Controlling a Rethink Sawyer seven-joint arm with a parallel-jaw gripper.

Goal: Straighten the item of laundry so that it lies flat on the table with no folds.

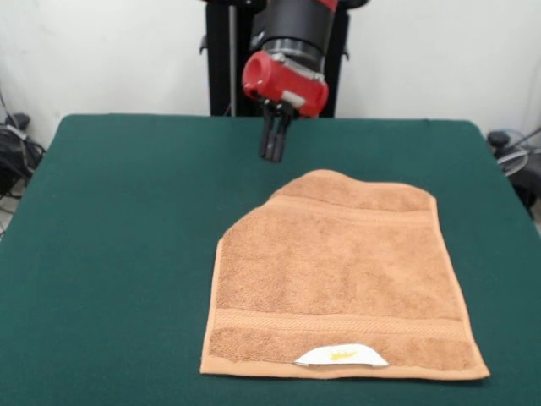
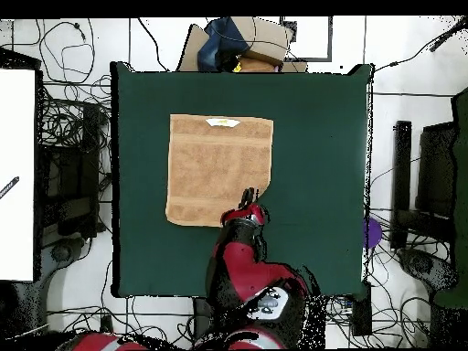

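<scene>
The tan terry towel [image 1: 338,279] lies spread on the dark green table [image 1: 118,254], right of centre in the front view. Its white label [image 1: 341,356] with a yellow mark is at the near edge. The far left corner looks folded in, so that edge runs slanted and the far edge bulges. My gripper [image 1: 272,144] hangs above that folded corner, with its fingers close together and nothing in them. In the overhead view the towel [image 2: 215,164] lies left of centre, with the gripper [image 2: 249,196] at its lower right corner.
The robot's pedestal [image 1: 228,59] stands at the table's far side. Cables and equipment [image 1: 13,144] lie off the table's edges. A cardboard box and a dark blue object [image 2: 239,44] sit past the top edge in the overhead view.
</scene>
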